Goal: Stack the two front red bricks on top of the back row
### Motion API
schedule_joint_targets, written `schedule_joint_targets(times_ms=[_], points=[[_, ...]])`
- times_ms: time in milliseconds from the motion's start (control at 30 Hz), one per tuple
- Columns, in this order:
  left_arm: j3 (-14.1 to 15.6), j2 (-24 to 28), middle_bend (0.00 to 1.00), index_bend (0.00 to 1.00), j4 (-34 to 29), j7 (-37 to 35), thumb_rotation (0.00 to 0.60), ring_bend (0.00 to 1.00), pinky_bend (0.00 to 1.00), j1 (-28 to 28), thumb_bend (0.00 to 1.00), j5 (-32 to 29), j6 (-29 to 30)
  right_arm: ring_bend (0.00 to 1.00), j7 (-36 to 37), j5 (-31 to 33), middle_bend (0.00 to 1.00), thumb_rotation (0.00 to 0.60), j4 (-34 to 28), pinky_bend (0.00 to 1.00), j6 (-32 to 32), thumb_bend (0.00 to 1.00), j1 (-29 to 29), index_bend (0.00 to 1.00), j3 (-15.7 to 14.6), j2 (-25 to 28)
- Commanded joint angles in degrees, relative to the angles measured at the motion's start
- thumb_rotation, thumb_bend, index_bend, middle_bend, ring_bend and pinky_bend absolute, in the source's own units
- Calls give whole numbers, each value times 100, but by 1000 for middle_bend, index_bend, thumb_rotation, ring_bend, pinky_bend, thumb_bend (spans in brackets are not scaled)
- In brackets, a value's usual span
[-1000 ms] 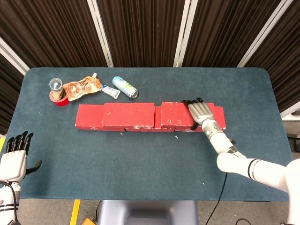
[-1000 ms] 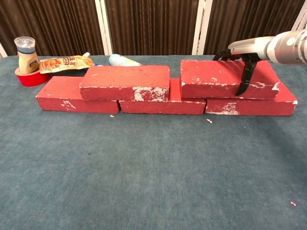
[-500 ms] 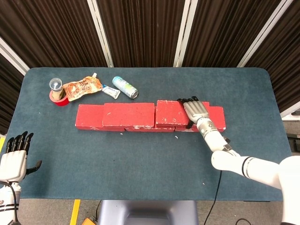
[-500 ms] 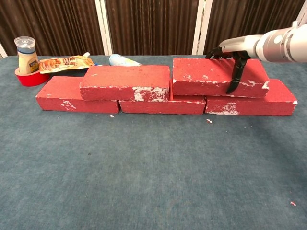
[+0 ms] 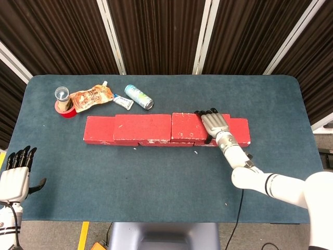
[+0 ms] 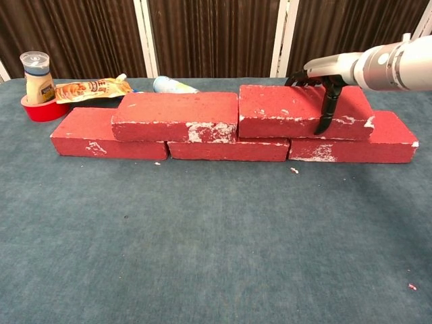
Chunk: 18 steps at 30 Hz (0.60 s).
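Three red bricks form the bottom row, with its left brick (image 5: 98, 130) (image 6: 88, 135) and right brick (image 5: 240, 131) (image 6: 388, 138) sticking out at the ends. Two more lie on top: the upper left brick (image 5: 142, 127) (image 6: 175, 115) and the upper right brick (image 5: 184, 126) (image 6: 283, 111), their ends touching. My right hand (image 5: 214, 125) (image 6: 324, 74) lies over the upper right brick's right end, fingers across the top to the back edge and thumb down its front face. My left hand (image 5: 16, 174) is open beside the table's front left corner, holding nothing.
Behind the bricks at the back left are a red tape roll with a small bottle (image 5: 63, 101) (image 6: 37, 75), a sauce pouch (image 5: 91, 97), a small tube (image 5: 123, 101) and a lying can (image 5: 139, 97). Blue cloth (image 5: 156, 177) covers the table.
My right hand has slid the upper right brick leftward along the bottom row until it meets the upper left brick. The left hand has stayed still.
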Motion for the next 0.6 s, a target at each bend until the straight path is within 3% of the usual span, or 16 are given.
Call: schedule_joint_targets(times_ms=[33, 600], points=[[4, 1, 0, 0, -8, 4, 600, 0, 0, 4, 239, 7, 9, 305, 2, 15, 351, 600, 4, 0, -17, 125, 14, 261, -10, -13], [-4, 7, 0, 0, -20, 4, 600, 0, 0, 0, 239, -16, -7, 208, -94, 204, 316, 600, 5, 0, 17, 126, 138, 257, -86, -44]])
